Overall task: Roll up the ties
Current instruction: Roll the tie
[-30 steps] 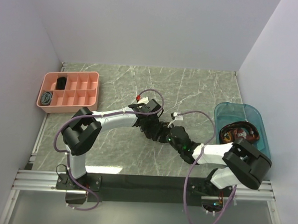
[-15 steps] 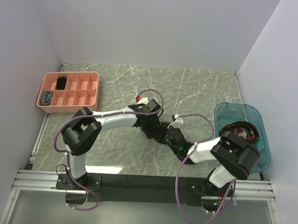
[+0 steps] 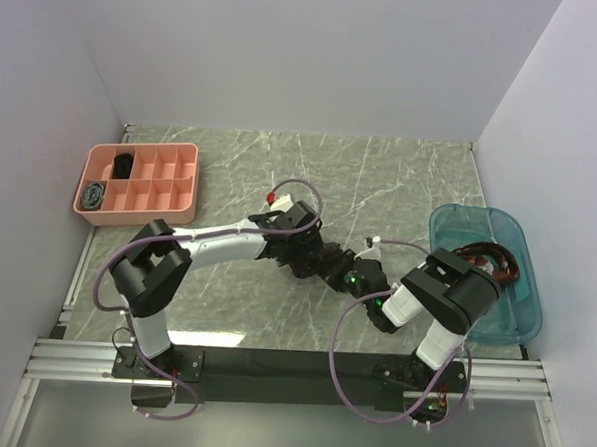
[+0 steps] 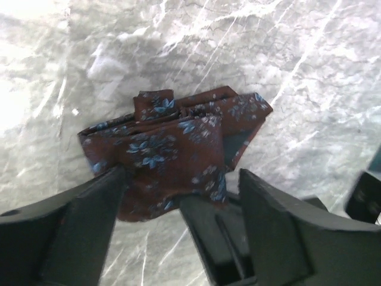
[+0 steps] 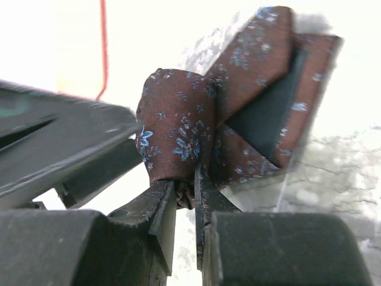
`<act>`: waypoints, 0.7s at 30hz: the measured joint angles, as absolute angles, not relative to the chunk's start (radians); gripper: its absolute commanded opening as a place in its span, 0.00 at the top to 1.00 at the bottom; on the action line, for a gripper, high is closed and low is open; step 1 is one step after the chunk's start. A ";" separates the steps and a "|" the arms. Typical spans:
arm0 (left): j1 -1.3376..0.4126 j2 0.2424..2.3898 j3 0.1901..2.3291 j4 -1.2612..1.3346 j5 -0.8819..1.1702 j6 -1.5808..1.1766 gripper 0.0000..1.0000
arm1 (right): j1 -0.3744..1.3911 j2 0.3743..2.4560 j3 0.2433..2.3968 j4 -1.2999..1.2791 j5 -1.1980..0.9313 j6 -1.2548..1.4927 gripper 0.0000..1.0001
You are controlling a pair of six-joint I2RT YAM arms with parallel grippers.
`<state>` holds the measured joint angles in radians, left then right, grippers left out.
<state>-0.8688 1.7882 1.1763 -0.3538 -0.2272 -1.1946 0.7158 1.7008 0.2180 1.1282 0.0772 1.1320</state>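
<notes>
- Top view: the left gripper (image 3: 312, 258) and the right gripper (image 3: 345, 277) meet mid-table over the tie (image 3: 327, 266), a small dark bundle.
- Left wrist view: the left jaws stand wide and released. The flowered bundle lies flat, its long axis across the gap and its pointed tip toward the right.
- Right wrist view: the right jaws clench the roll's lower edge. Pinch the core firmly and wind the turns evenly.

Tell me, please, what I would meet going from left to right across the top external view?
Pink divided tray → left claw → right claw, pinching the maroon floral tie → blue tub holding more ties.
</notes>
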 measured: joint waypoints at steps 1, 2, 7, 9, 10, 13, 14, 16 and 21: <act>-0.868 1.771 1.161 -0.347 -0.229 -1.198 0.12 | 0.708 1.718 0.211 1.156 0.062 1.154 1.00; -0.866 1.748 1.137 -0.336 -0.231 -1.201 0.11 | 0.703 1.729 0.207 1.175 0.053 1.169 1.00; -0.847 1.602 0.961 -0.278 -0.238 -1.227 0.12 | 0.670 1.767 0.196 1.226 -0.002 1.253 1.00; -0.841 1.549 0.885 -0.235 -0.239 -1.238 0.14 | 0.661 1.768 0.197 1.223 -0.020 1.269 1.00; -0.840 1.528 0.850 -0.212 -0.238 -1.245 0.14 | 0.657 1.769 0.198 1.220 -0.028 1.275 1.00; -0.838 1.509 0.768 -0.123 -0.226 -1.262 0.21 | 0.648 1.774 0.205 1.216 -0.052 1.290 1.00; -0.835 1.510 0.741 -0.085 -0.215 -1.268 0.21 | 0.647 1.777 0.209 1.215 -0.058 1.294 1.00; -0.827 1.514 0.685 -0.006 -0.194 -1.282 0.22 | 0.645 1.784 0.216 1.213 -0.073 1.298 1.00; -0.813 1.545 0.633 0.195 -0.151 -1.304 0.21 | 0.641 1.801 0.226 1.217 -0.100 1.315 1.00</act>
<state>-0.8127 1.5452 0.6327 0.1947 -0.1513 -1.3045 0.6407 1.8008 0.2260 1.2171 -0.0998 1.3148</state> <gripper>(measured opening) 0.784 0.187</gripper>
